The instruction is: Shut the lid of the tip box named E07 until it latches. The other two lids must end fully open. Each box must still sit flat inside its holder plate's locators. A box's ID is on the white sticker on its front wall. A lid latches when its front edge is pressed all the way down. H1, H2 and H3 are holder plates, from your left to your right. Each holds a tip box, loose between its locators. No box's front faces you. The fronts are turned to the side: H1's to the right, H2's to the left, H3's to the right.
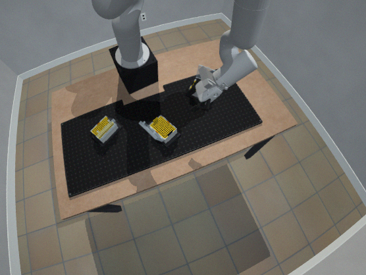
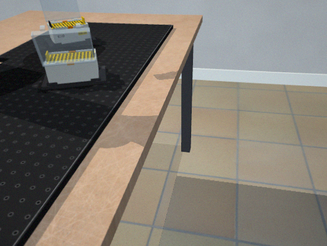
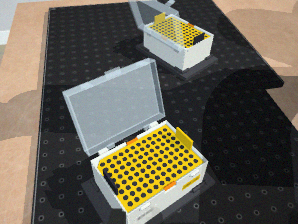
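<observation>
Tan floor tiles (image 1: 210,210) and grey walls surround a wooden table (image 1: 276,108), and a black hole-pattern board (image 1: 230,112) covers most of its top. Behind the board, a black pedestal (image 1: 141,75) carries the grey arm (image 1: 243,29). The arm rises out of the top view and comes back down over one end of the board.

Three tip boxes stand in a row along the board, each on a dark holder plate. The end box (image 1: 103,127) and the middle box (image 1: 162,127) both show their yellow tip racks from above. The wrist view looks down on these two, and both have their clear lids raised. The middle box's lid (image 3: 117,105) leans back from its hinge, and the end box's lid (image 3: 150,10) stands open too.

The third box (image 1: 194,83) is mostly hidden by the wrist. Only a strip of yellow and a raised lid show.

The gripper (image 1: 200,102) hangs low, just beside that third box. Its fingers are spread to their widest and nothing is between them.

The white stickers are too blurred to read in any view, so I cannot tell which box is E07.
</observation>
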Action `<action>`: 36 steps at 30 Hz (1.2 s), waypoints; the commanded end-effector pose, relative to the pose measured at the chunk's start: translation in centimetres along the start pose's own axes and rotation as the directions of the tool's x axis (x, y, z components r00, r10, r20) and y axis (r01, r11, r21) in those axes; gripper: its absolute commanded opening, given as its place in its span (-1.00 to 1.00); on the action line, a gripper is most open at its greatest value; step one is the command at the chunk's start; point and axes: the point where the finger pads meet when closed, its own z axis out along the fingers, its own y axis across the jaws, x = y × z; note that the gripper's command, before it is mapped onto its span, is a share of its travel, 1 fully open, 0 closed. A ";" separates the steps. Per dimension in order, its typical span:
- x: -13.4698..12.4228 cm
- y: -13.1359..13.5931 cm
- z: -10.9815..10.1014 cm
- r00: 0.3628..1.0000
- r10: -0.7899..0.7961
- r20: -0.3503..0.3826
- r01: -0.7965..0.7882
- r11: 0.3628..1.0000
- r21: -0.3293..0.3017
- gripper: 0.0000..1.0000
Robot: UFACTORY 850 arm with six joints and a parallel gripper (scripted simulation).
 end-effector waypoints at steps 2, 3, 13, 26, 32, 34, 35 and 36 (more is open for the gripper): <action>1.6 -0.8 1.5 0.994 0.111 -0.005 -0.111 0.988 -0.109 1.00; 2.0 -0.9 1.8 0.991 0.134 -0.008 -0.134 0.982 -0.133 1.00; 4.7 -2.2 4.5 0.966 0.258 -0.033 -0.257 0.932 -0.256 1.00; 9.0 -4.2 8.9 0.966 0.258 -0.034 -0.257 0.932 -0.256 1.00; 10.4 -4.8 10.2 0.966 0.258 -0.034 -0.257 0.932 -0.256 1.00; 11.1 -5.1 10.9 0.966 0.258 -0.034 -0.257 0.932 -0.256 1.00; 11.3 -5.2 11.1 0.966 0.258 -0.034 -0.257 0.932 -0.256 1.00; 11.3 -5.2 11.1 0.966 0.258 -0.034 -0.257 0.932 -0.256 1.00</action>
